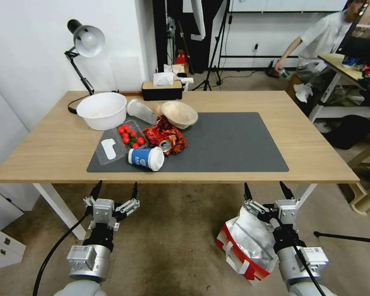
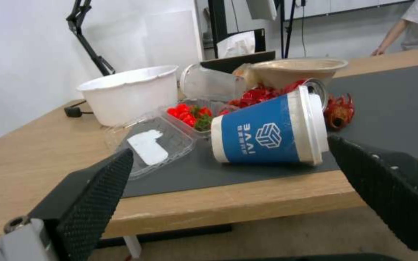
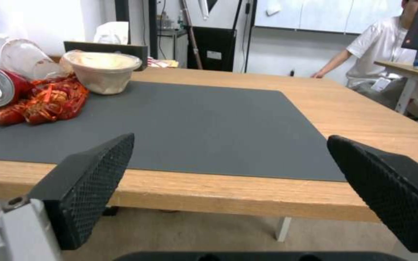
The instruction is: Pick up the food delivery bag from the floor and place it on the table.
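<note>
Now the food delivery bag (image 1: 244, 246) sits on the floor (image 1: 168, 246), near the table (image 1: 316, 164), just left of the right gripper (image 1: 266, 190). That gripper is spread wide and holds nothing. The left gripper (image 1: 115, 190) waits wide apart too, far to the left. The paper bag looks light and soft, so it could crumple. I think its red top edge or handles are best to grab.

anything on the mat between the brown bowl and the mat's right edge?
No. In the head view the dark grey mat is bare from the brown bowl to its right edge; the right wrist view shows the same.
</note>
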You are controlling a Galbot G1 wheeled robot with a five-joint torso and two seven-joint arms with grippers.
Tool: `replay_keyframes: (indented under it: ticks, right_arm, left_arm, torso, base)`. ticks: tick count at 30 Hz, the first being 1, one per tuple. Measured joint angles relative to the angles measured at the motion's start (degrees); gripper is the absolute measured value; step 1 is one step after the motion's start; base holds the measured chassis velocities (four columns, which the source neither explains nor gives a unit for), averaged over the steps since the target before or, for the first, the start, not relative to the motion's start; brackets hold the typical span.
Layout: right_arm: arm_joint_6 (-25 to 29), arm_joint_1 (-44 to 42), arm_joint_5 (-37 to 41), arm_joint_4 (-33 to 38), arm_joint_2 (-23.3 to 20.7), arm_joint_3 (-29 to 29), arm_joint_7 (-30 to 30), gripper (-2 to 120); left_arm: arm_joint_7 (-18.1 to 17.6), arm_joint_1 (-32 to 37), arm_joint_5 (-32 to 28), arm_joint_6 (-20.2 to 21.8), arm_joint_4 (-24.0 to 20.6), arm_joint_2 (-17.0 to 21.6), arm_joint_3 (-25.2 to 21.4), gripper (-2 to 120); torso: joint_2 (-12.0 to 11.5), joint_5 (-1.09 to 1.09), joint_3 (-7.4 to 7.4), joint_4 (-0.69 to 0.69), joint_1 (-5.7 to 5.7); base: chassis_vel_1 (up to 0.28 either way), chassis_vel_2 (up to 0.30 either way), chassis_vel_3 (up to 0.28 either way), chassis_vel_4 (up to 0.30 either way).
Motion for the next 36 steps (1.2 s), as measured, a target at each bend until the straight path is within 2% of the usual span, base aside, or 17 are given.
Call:
replay_keyframes:
  ticks: [14, 18, 19, 20, 21, 23, 26, 27, 28, 30, 31, 32, 33, 34, 35, 36]
  right_arm:
    - [-0.1, 0.0, 0.0, 0.0, 0.0, 0.0, 0.0, 100]
    - [-5.9, -0.7, 0.5, 2.7, 0.7, 0.6, -2.4, 100]
    - [-5.9, -0.7, 0.5, 2.7, 0.7, 0.6, -2.4, 100]
    - [-6.2, -0.8, 0.5, 2.9, 0.7, 0.6, -2.5, 100]
    - [-7.3, -0.9, 0.7, 3.4, 0.8, 0.8, -3.0, 100]
    - [-8.1, -1.0, 0.8, 3.9, 0.9, 0.9, -3.3, 100]
    - [-14.6, -1.8, 1.6, 7.2, 1.8, 1.8, -6.3, 100]
    - [-14.6, -1.8, 1.6, 7.2, 1.8, 1.8, -6.3, 100]
    - [-16.5, -2.1, 2.0, 8.5, 2.1, 2.2, -7.2, 100]
    - [-17.1, -2.3, 3.0, 10.4, 2.0, 3.4, -7.7, 100]
    - [-17.1, -2.3, 3.0, 10.4, 2.0, 3.4, -7.7, 100]
    - [-17.1, -2.4, 3.3, 10.6, 1.7, 3.8, -7.8, 100]
    - [-17.1, -2.4, 3.4, 10.8, 1.4, 4.0, -7.9, 100]
    - [-17.1, -2.5, 3.6, 10.8, 1.0, 4.3, -7.9, 100]
    - [-17.0, -2.6, 3.7, 10.9, 0.4, 4.7, -8.1, 100]
    - [-17.0, -2.6, 3.7, 10.9, 0.4, 4.7, -8.1, 100]
  left_arm:
    - [0.0, 0.0, -0.1, 0.0, 0.0, 0.0, 0.0, 100]
    - [-1.6, -0.4, -2.2, 1.6, -0.8, 0.7, 1.0, 100]
    - [-1.6, -0.4, -2.2, 1.6, -0.8, 0.7, 1.0, 100]
    - [-1.8, -0.4, -2.5, 1.8, -1.0, 0.8, 1.2, 100]
    - [-2.6, -0.5, -3.5, 2.6, -1.2, 1.1, 1.6, 100]
    - [-3.3, -0.7, -4.4, 3.3, -1.6, 1.4, 2.1, 100]
    - [-8.2, -1.8, -10.6, 8.1, -4.0, 3.5, 5.3, 100]
    - [-8.2, -1.8, -10.6, 8.1, -4.0, 3.5, 5.3, 100]
    - [-10.0, -2.2, -12.9, 9.9, -4.9, 4.2, 6.5, 100]
    - [-13.5, -3.0, -17.4, 13.4, -6.7, 5.6, 8.8, 100]
    - [-13.5, -3.0, -17.4, 13.4, -6.7, 5.6, 8.8, 100]
    - [-15.0, -3.3, -19.5, 14.9, -7.5, 6.4, 9.7, 100]
    - [-15.5, -3.3, -20.7, 15.2, -8.1, 7.5, 9.7, 100]
    - [-15.6, -3.2, -21.5, 15.4, -8.6, 8.9, 9.3, 100]
    - [-15.5, -3.2, -22.3, 15.7, -9.1, 10.6, 8.4, 100]
    - [-15.5, -3.2, -22.3, 15.7, -9.1, 10.6, 8.4, 100]
  torso:
    - [0.0, 0.00, 0.00, 0.00, 0.00]
    - [0.0, 0.00, 0.00, 0.01, 0.00]
    - [0.0, 0.00, 0.00, 0.01, 0.00]
    - [0.0, 0.00, -0.01, -0.05, 0.00]
    - [0.0, 0.01, 0.01, 0.02, 0.00]
    - [0.0, 0.01, 0.01, 0.02, 0.00]
    - [0.0, 0.00, 0.00, -0.01, 0.00]
    - [0.0, 0.00, 0.00, -0.01, 0.00]
    - [0.0, 0.02, 0.00, 0.00, 0.00]
    - [0.0, -0.02, 0.00, -0.01, 0.00]
    - [0.0, -0.02, 0.00, -0.01, 0.00]
    - [0.0, 0.00, 0.00, -0.01, 0.00]
    - [0.0, -0.03, 0.00, 0.00, 0.00]
    - [0.0, 0.04, 0.00, 0.00, 0.00]
    - [0.0, 0.02, 0.00, 0.00, 0.00]
    - [0.0, 0.02, 0.00, 0.00, 0.00]
  base:
    - [0.000, 0.000, 0.000, 0.000]
    - [0.000, 0.000, 0.000, 0.000]
    - [0.000, 0.000, 0.000, 0.000]
    - [0.000, 0.000, 0.000, 0.000]
    - [0.000, 0.000, 0.000, 0.000]
    - [0.000, 0.000, 0.000, 0.000]
    - [0.000, 0.000, 0.000, 0.000]
    - [0.000, 0.000, 0.000, 0.000]
    - [0.000, 0.000, 0.000, 0.000]
    - [0.000, 0.000, 0.000, 0.000]
    - [0.000, 0.000, 0.000, 0.000]
    - [0.000, 0.000, 0.000, 0.000]
    - [0.000, 0.000, 0.000, 0.000]
    - [0.000, 0.000, 0.000, 0.000]
    - [0.000, 0.000, 0.000, 0.000]
    - [0.000, 0.000, 0.000, 0.000]
